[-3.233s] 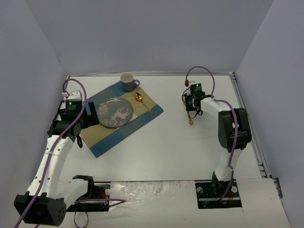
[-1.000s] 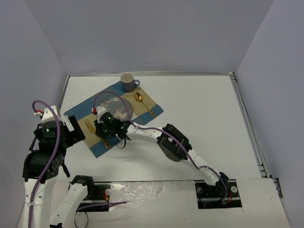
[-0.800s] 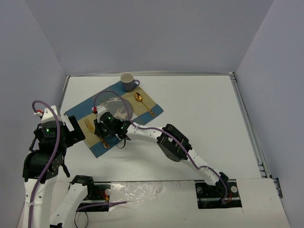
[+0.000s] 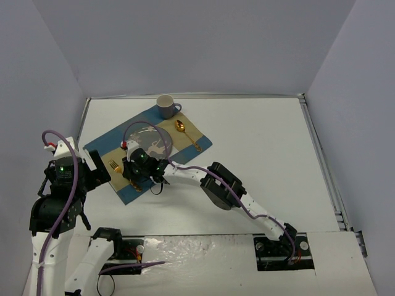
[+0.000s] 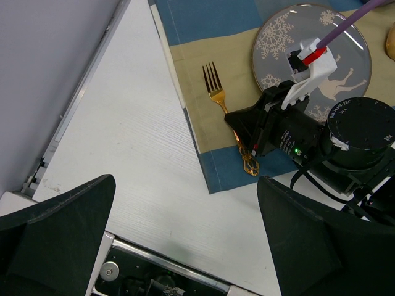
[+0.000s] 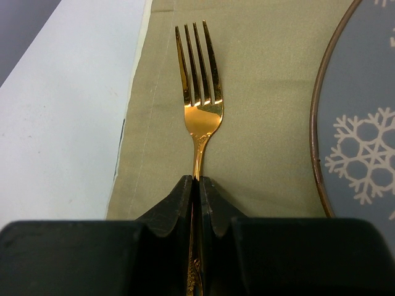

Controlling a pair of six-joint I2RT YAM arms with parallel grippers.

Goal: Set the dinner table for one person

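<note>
Right gripper (image 6: 197, 184) clenched on fork (image 6: 199, 92) handle – fork lies on placemat (image 6: 265, 68), frame-left of plate (image 6: 364, 123). Cup (image 4: 165, 106), spoon (image 4: 188, 135) placed, upper left of table (image 4: 265, 160). Left gripper (image 5: 185, 246) spread, empty. Remaining – release fork.

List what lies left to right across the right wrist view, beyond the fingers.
First the large flat white tabletop → tan band of the striped cloth placemat → gold metal fork → round grey snowflake-patterned plate with a gold rim.
</note>
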